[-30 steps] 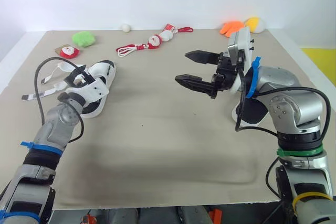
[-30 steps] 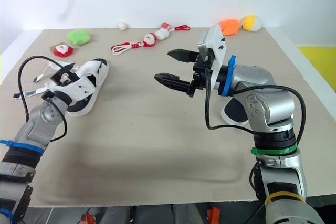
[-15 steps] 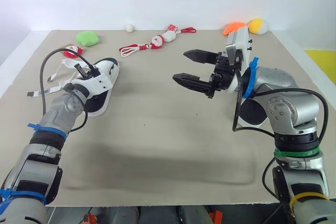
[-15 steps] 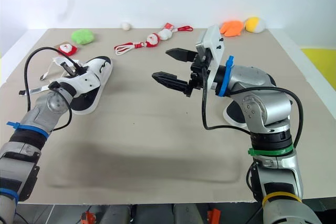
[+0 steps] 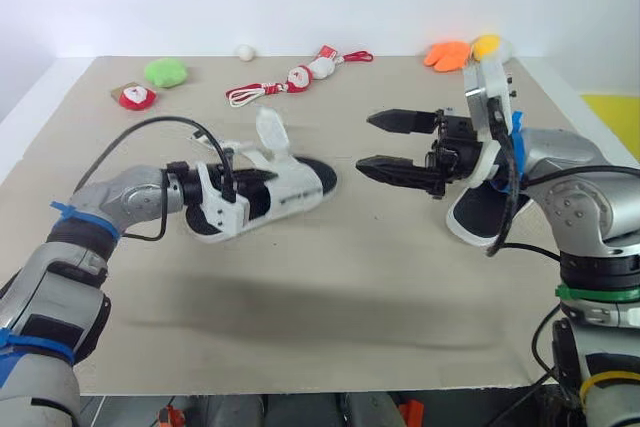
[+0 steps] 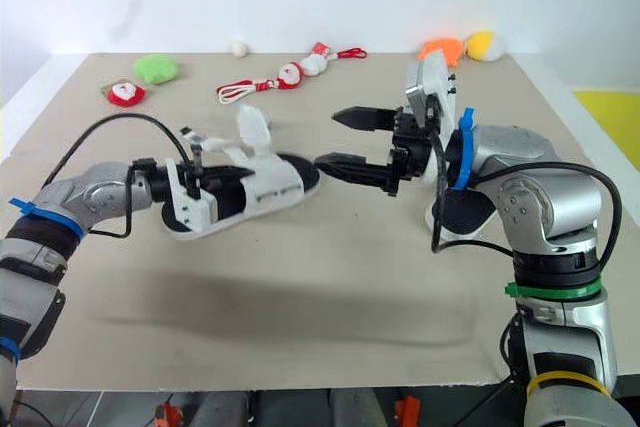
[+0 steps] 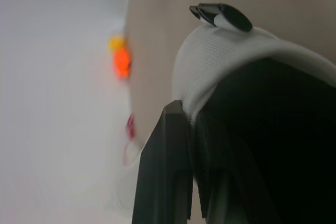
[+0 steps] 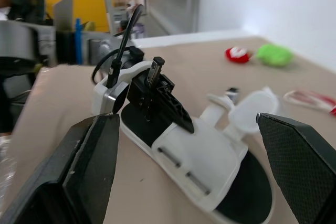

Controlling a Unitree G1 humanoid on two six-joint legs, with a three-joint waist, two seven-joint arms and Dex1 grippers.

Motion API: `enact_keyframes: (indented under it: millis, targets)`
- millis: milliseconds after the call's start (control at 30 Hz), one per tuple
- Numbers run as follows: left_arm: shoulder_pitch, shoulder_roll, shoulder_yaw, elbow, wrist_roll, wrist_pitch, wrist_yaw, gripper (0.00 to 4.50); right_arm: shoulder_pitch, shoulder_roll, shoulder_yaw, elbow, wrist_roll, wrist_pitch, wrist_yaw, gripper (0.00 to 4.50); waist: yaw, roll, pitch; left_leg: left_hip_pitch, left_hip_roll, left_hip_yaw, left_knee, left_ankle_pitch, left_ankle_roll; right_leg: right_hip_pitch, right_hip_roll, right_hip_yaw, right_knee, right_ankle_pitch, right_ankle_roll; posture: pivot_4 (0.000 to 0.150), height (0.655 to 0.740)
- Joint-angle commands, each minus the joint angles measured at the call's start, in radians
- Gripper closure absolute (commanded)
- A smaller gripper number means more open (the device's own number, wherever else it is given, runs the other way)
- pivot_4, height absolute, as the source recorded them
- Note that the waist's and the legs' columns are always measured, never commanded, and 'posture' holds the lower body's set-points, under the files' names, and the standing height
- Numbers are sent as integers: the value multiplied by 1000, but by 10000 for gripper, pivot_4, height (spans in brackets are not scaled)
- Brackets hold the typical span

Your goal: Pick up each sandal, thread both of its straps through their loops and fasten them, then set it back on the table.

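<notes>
My left gripper is shut on the rear edge of the upper band of a white sandal with a black footbed, holding it over the middle of the table, toe pointing right. One loose strap flap sticks up. My right gripper stands open just right of the toe, its fingers apart from the sandal. The right wrist view shows the held sandal between that gripper's fingers. A second sandal lies on the table under my right forearm.
Along the table's far edge lie a green plush, a red and white toy, a Santa lanyard, a white ball, and orange and yellow toys. Bare tabletop stretches in front.
My left gripper closed on the sandal at the far left and carried it to the middle of the table. The right gripper stayed open and now sits near its toe.
</notes>
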Motion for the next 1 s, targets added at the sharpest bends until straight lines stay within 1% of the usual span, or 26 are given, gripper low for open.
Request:
enact_keyframes:
  millis: [33,200,333,533,800,933,967,1000]
  targets:
    - [-82,-24,-15,7,42,-121,8,44748,37,-64,-4,-44,8,6,76,0,2,0,0,0,0,0,0,0,0,0,0,0,0,0,0,1500,7400]
    - [-131,-89,-12,15,115,-221,59,44748,66,-88,-10,-41,-2,5,91,0,0,0,0,0,-1,1,4,0,1,1,-1,1,0,0,5,1500,7400]
    - [-140,-130,-9,10,169,-272,82,44748,84,-115,-6,-49,-16,8,99,0,1,0,0,0,-1,0,4,1,2,1,0,1,1,0,6,1500,7400]
    - [-114,-149,-22,39,212,-254,99,44748,132,-147,-4,-51,-52,-7,93,0,1,0,0,0,-1,0,4,2,3,1,0,1,1,1,7,1500,7400]
    - [-98,-159,-35,57,207,-207,100,44748,125,-136,-2,-54,-55,1,82,0,1,0,0,0,-1,0,4,3,4,1,0,1,1,1,9,1500,7400]
    - [-90,-137,-38,54,174,-204,91,31481,128,-143,9,-51,-67,-8,92,0,1,0,0,0,-1,0,4,5,4,1,0,1,1,2,10,1500,7400]
    - [-86,-129,-40,52,164,-205,87,26069,132,-147,12,-50,-72,-12,98,0,0,0,0,0,-1,0,4,5,4,1,0,1,1,2,10,1500,7400]
    - [-82,-121,-42,54,150,-202,80,21596,135,-150,14,-46,-77,-16,104,0,0,0,0,0,-1,0,4,5,4,1,0,1,1,2,10,1500,7400]
